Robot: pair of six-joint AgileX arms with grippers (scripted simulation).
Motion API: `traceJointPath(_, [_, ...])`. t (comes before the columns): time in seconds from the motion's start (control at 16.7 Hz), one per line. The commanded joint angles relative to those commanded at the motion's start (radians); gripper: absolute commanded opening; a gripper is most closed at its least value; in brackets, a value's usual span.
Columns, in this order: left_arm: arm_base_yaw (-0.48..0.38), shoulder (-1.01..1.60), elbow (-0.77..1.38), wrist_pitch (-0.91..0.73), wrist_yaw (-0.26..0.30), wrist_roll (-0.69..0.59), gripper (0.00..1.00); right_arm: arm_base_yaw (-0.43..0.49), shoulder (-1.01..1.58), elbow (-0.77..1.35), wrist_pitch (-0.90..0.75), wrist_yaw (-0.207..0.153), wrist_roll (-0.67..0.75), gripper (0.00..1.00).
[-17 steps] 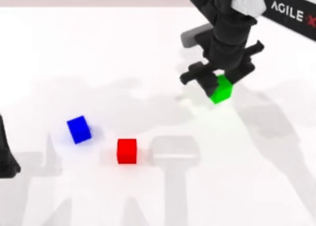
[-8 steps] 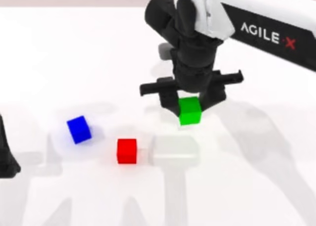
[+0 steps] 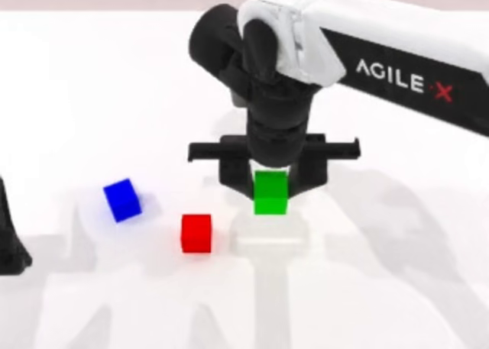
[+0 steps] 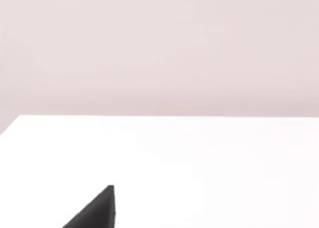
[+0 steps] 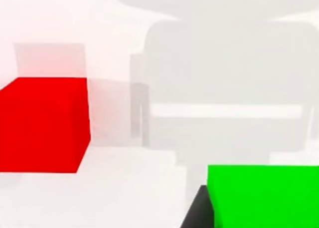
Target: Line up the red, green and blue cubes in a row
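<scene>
My right gripper (image 3: pixel 270 190) is shut on the green cube (image 3: pixel 270 193) and holds it above the table, just right of the red cube (image 3: pixel 196 233). Farther left on the table lies the blue cube (image 3: pixel 122 200), turned slightly. In the right wrist view the green cube (image 5: pixel 264 195) sits against one dark finger (image 5: pixel 199 213), with the red cube (image 5: pixel 42 124) on the table beyond. My left arm (image 3: pixel 11 242) is parked at the table's left edge; its wrist view shows only one dark fingertip (image 4: pixel 97 210) over bare table.
The white table (image 3: pixel 382 273) carries only the three cubes. A pale square patch lies right of the red cube.
My right gripper has carried the green cube from the back right towards the front and left, nearer the red cube. The red and blue cubes and the left arm have stayed still.
</scene>
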Motion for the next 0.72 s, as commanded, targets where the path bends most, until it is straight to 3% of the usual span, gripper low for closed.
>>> traceJointPath(0.24, [0.0, 0.0, 0.0, 0.0, 0.0, 0.0, 1.0, -0.004, 0.006, -0.009, 0.017, -0.002, 0.0, 0.0])
traceJointPath(0.72, [0.0, 0.0, 0.0, 0.0, 0.0, 0.0, 1.0, 0.004, 0.052, -0.19, 0.242, 0.0, 0.004, 0.0])
